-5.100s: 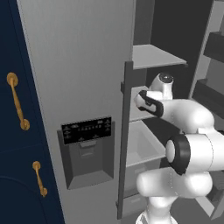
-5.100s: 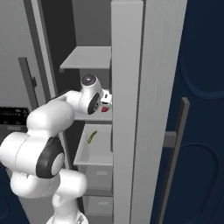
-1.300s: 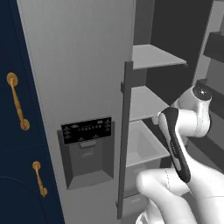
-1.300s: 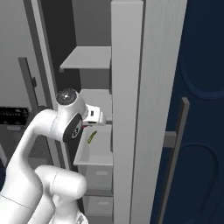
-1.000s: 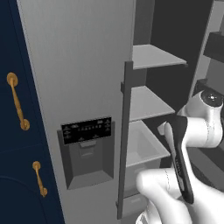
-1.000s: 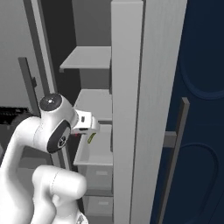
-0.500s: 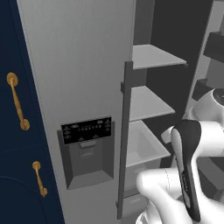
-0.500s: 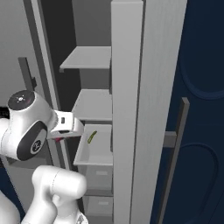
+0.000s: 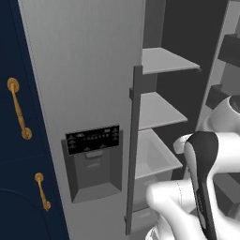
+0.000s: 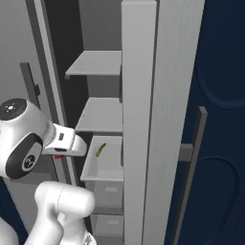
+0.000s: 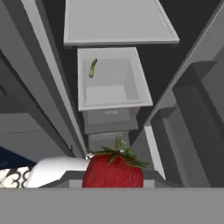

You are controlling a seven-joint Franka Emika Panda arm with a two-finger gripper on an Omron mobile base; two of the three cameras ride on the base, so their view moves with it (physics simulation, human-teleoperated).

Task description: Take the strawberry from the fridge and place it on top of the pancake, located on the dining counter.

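A: Grey steel all round — the fridge (image 9: 84, 70) stands open, navy cabinets (image 9: 18, 140) with gold handles (image 9: 18, 115) to its left, a black dispenser (image 9: 92, 161) in the shut door.

B: And the berry?

A: Right at the hand! The strawberry (image 11: 113, 171) sits at the bottom of the hand view, green leaves up, the gripper (image 10: 61, 154) pinching it in a narrow grip. From the right base view, a speck of red shows under the white hand, outside the shelves.

B: Beyond it?

A: A white drawer (image 11: 114, 105), pulled out, with a small green thing (image 11: 92, 68) lying in its far corner. Further back, bare shelves (image 10: 100, 115).
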